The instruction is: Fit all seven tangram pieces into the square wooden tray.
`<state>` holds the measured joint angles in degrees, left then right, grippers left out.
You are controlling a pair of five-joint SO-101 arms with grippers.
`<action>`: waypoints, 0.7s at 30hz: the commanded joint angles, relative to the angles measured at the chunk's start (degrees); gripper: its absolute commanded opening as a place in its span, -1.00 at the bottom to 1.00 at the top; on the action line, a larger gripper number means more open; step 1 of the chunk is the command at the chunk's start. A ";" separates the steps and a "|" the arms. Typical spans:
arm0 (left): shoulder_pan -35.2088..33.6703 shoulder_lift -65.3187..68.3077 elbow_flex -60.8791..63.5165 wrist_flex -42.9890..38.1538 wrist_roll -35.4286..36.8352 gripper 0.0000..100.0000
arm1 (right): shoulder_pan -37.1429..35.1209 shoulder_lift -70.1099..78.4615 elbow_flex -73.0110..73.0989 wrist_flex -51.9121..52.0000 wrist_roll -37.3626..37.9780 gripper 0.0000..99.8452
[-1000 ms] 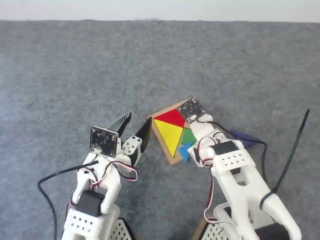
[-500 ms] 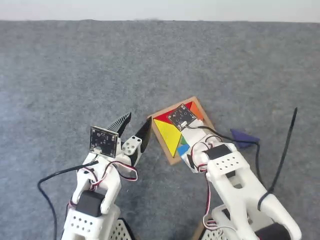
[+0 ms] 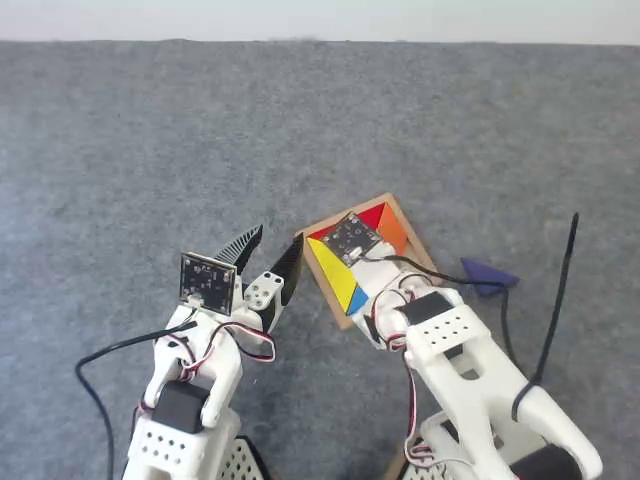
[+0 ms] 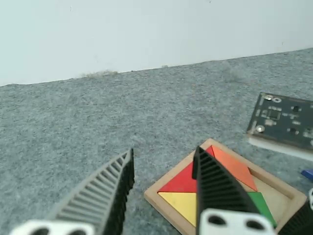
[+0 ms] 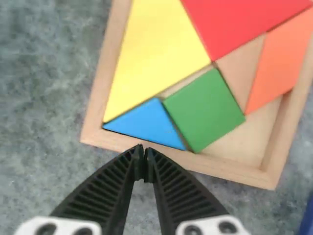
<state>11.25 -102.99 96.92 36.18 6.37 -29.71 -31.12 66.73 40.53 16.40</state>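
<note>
The left gripper hangs just left of the wooden tray, its jaws spread wide and holding nothing, apparently parked there so as not to crowd the work beside it. Inside the tray, six pieces lie flat. The yellow triangle fills the left side, with the red triangle edge to edge against it toward the far corner. The blue triangle is tucked under the yellow one along the near rim. The green square touches the blue triangle's right side, and the orange piece lies against the right rim. Bare wood shows between green, orange and the rim, room evidently left for what remains. The right gripper is poised over the tray's near rim, just beside the blue triangle, its jaws pressed together with nothing between them. Shut like that they form a narrow tip, suited to nudging a piece square, not to lifting one. Right of the tray, apart from it on the grey carpet, a purple piece waits to be fetched, so the puzzle looks well advanced but unfinished.
</note>
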 commanded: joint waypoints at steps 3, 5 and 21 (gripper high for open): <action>0.09 -1.14 -0.48 -0.62 -0.53 -0.61 | -1.54 -2.86 -1.49 -0.92 -0.62 -0.99; 0.09 -1.14 -0.48 -0.62 -0.53 -0.61 | 1.01 -3.30 -3.96 0.48 -0.62 -0.99; 0.09 -1.14 -0.48 -0.62 -0.53 -0.61 | 14.46 23.08 -21.10 2.51 -1.76 -0.99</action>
<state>11.25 -102.99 96.92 36.18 6.37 -15.65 -15.38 52.48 42.29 15.25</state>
